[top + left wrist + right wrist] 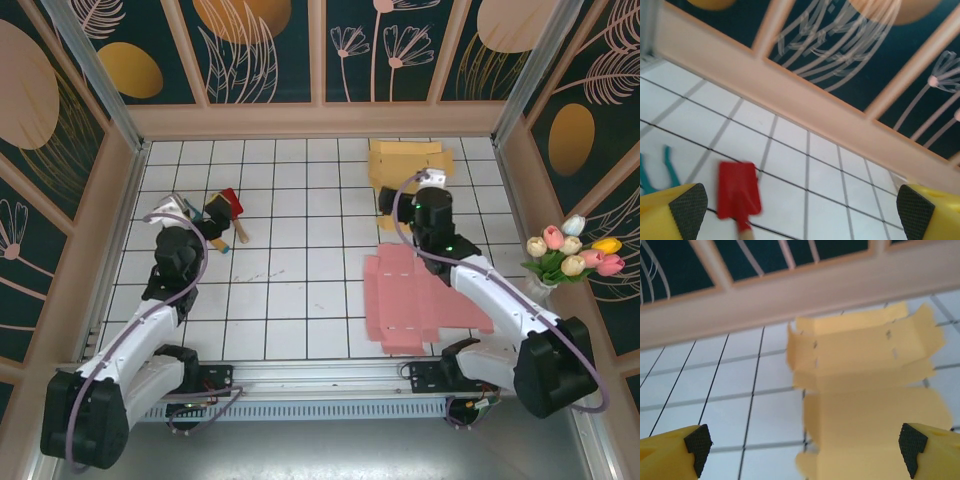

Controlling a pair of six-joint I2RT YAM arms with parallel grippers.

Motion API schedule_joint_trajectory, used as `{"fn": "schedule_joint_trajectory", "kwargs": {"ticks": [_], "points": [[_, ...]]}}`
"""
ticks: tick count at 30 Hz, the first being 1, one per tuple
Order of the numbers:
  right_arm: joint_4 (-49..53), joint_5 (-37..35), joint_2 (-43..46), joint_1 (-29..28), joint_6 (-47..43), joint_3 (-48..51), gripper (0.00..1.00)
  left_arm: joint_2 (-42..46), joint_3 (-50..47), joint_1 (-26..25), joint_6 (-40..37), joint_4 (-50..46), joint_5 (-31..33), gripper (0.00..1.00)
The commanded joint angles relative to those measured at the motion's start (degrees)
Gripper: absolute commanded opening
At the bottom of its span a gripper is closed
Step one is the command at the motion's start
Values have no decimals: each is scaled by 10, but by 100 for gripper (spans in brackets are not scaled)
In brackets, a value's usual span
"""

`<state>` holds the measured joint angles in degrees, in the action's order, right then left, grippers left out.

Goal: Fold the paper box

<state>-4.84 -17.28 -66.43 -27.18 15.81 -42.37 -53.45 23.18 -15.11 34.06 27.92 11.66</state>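
Two flat box blanks are on our white tiled table (270, 300) right now, and neither is folded at all. The yellow paper box blank (400, 162) lies at the far right, close to the back wall. From the right wrist camera it spreads flat across the tiles, flaps out, creases visible (865, 385). The pink paper box blank (405, 298) lies nearer to us, right of centre, with its right part tucked under the right arm.

Our right gripper (431, 182) hangs over the near edge of the yellow blank. Its jaws are spread wide, one black pad at each bottom corner of the wrist view (805, 446), nothing between them but tile and yellow card. It is well above the sheet, not touching it.

Our left gripper (168, 212) is out on the left side, well apart from both blanks, jaws also wide apart and holding nothing (801, 210). Just ahead of it lies a little red toy shovel (738, 196), flat on the tiles. There's a teal thing (657, 167) beside it at the frame edge, too blurry for us to name.

A vase of tulips (572, 255) stands on the right ledge.
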Motion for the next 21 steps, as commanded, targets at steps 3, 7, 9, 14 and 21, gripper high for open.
{"fn": "schedule_joint_trajectory", "kwargs": {"ticks": [3,7,9,14,21], "points": [[132,-72,4,-90,92,19,99,-20,31,-116,37,-89,104,99],[163,-73,17,-132,124,45,99,-48,36,-185,38,-102,131,99],[174,-76,25,-148,140,64,99,-41,21,-202,42,-95,134,99],[212,-58,34,-189,181,116,99,-12,-11,-208,45,-85,132,99],[209,-20,56,-224,225,174,99,-8,-16,-208,42,-84,138,99]]}}
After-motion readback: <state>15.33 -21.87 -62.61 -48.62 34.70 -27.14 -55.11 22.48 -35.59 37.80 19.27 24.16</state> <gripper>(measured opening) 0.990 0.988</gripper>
